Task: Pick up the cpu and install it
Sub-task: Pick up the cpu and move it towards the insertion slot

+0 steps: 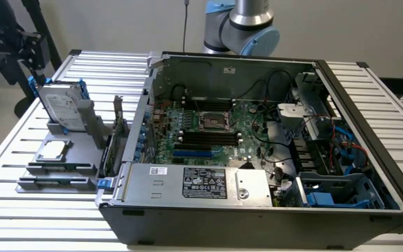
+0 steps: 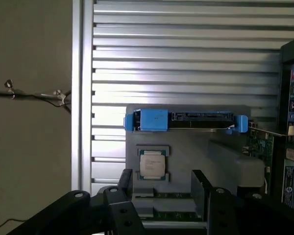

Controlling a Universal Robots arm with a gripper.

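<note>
with the jaws wide apart and empty over the cpu [image 2: 153,164] on its grey holder [image 2: 186,147], an off-centre close could tip or drop the thin chip.

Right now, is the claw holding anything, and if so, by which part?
Nothing is held. The claw is open with nothing between its fingers. The cpu lies flat on the grey holder, apart from the claw.

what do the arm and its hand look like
The arm is a silver-grey tube with light blue joint caps. The hand is matte black, with two flat, blocky fingers on a black frame with round screw holes.
</note>
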